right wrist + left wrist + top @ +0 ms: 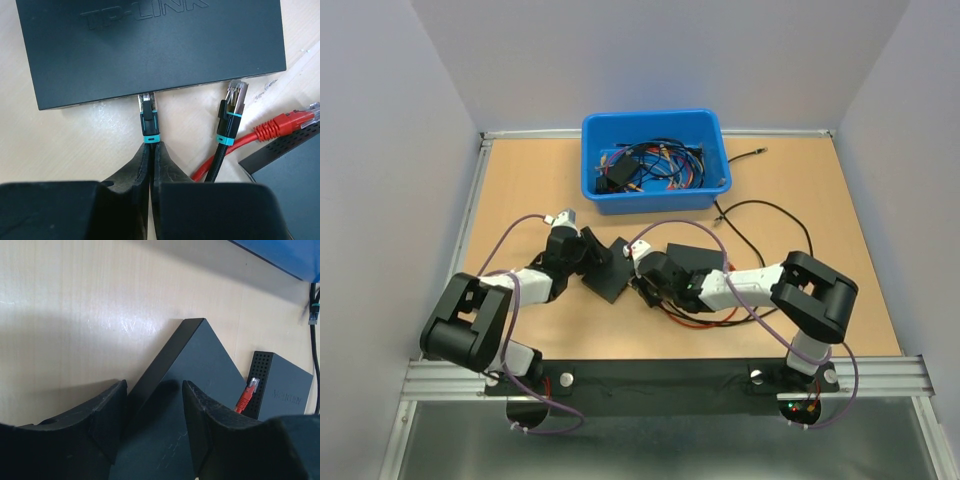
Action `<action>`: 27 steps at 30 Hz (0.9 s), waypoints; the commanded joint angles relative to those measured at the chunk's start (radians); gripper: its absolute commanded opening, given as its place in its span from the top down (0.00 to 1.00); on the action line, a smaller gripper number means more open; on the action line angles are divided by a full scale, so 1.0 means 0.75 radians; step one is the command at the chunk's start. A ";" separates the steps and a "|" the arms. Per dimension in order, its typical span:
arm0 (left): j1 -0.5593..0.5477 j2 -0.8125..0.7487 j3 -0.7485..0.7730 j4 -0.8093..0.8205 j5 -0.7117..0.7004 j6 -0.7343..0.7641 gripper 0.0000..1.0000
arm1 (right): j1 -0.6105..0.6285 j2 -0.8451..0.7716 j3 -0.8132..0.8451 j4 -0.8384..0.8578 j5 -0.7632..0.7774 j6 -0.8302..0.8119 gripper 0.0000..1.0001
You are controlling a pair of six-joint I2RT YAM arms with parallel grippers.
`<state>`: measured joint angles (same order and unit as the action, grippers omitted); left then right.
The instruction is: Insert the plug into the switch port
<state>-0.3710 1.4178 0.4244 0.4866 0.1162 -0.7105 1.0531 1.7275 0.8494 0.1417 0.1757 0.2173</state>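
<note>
The black switch [610, 272] lies flat mid-table, also in the left wrist view [200, 370] and the right wrist view [150, 45]. The red-booted plug [292, 120] on its red cable lies loose on the table right of the switch, held by nothing; it also shows in the left wrist view [246, 399]. My right gripper [151, 147] is shut on a thin black cable just behind its teal-banded plug [148, 117], whose tip is at the switch's front face. My left gripper [154, 387] stands open, straddling the switch's left edge near a corner.
A second teal-banded black plug [232, 107] lies loose beside the red cable. A smaller black perforated box [282, 392] sits right of the switch. A blue bin [655, 205] of cables stands at the back. A black cable [760, 205] loops across the table's right side.
</note>
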 commanded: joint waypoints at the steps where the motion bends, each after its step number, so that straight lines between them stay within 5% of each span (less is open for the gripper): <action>1: -0.011 0.055 -0.018 -0.097 0.044 0.017 0.41 | 0.001 0.022 0.131 0.083 0.011 -0.028 1.00; 27: -0.107 0.179 0.099 -0.234 -0.044 0.031 0.43 | -0.001 0.282 0.583 -0.009 0.048 -0.085 0.99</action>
<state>-0.3798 1.5196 0.5259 0.4915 -0.0368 -0.6659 1.0531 1.8896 1.1446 -0.1188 0.2153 0.1646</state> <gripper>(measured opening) 0.575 0.051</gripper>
